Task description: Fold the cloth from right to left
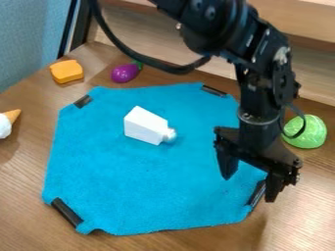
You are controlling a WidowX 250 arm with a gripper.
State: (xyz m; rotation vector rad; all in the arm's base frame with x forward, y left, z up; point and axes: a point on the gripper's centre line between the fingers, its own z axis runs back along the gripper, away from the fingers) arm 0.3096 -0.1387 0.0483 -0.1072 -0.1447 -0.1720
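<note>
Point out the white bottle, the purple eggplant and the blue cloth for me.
White bottle [144, 126]: camera view, its body.
Purple eggplant [124, 73]: camera view, its rounded body.
Blue cloth [144, 188]: camera view, its lower middle.

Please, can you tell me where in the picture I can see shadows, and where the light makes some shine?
Camera view: a soft shine on the wooden table toward the right edge; a faint shadow on the wood below the gripper; another soft one below the toy ice cream cone at left; small bright reflections on the black arm.
</note>
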